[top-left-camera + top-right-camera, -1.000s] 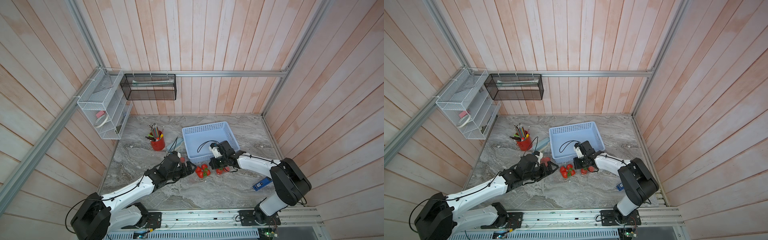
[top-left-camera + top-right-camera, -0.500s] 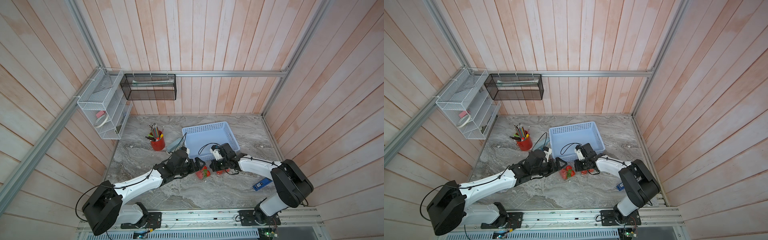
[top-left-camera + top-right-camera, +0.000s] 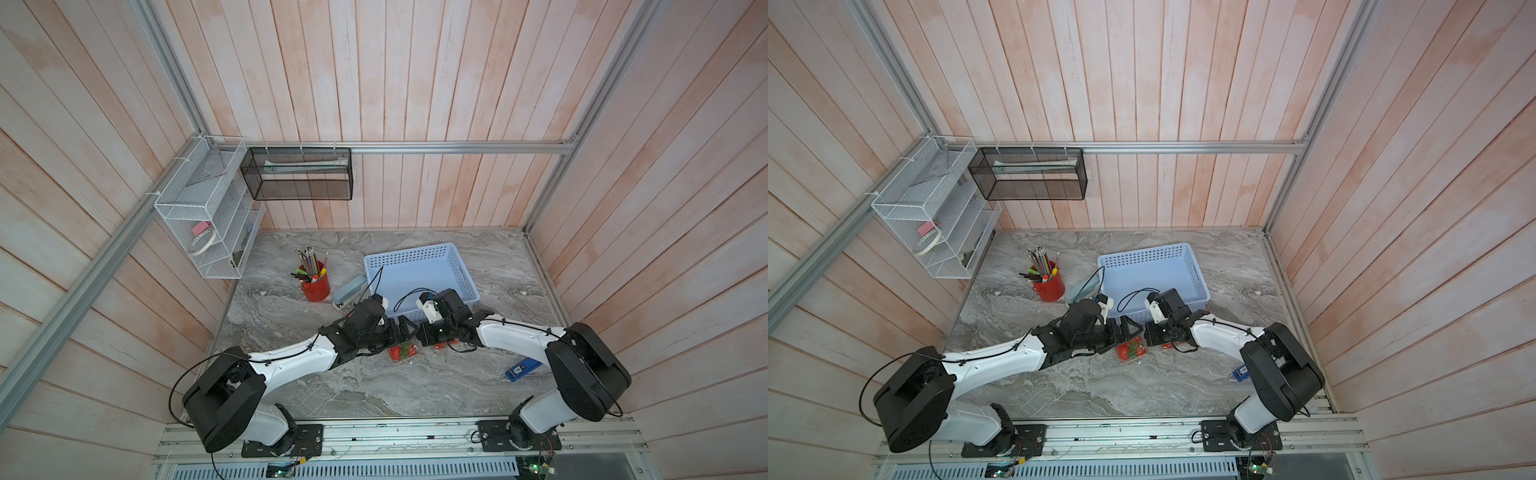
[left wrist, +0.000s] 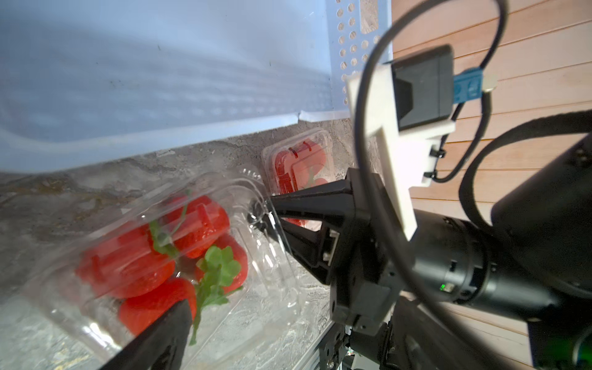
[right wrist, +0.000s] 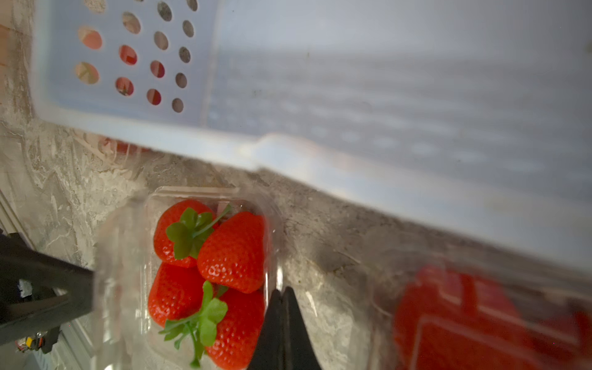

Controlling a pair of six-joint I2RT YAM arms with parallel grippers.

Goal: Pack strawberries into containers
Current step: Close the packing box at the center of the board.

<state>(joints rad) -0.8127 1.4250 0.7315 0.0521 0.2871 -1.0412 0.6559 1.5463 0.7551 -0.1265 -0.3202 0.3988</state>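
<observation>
Right wrist view: we see the right gripper (image 5: pixel 283 294) with its two fingers pressed fully together, the tips touching the rim of the open container (image 5: pixel 192 191); whether the thin plastic is pinched between them, we cannot tell.
Strawberries: four strawberries (image 5: pixel 234 253) lie tight together inside this open container, with their green caps showing.
Place of the container: it stands on the marble table (image 3: pixel 374 386), just in front of the light-blue basket (image 3: pixel 409 255), and we find it between the two grippers in both top views.
Left gripper: the left gripper (image 3: pixel 409 332) has its jaws spread wide and holds nothing; in the left wrist view one finger (image 4: pixel 153 336) is just beside the container wall.
Closed container: the closed container (image 4: pixel 325 137), its lid shut over red berries, sits near the open one, close below the right wrist.
Red cup: the red cup (image 3: pixel 316 286), full of pencils, stands well apart from the berries.
</observation>
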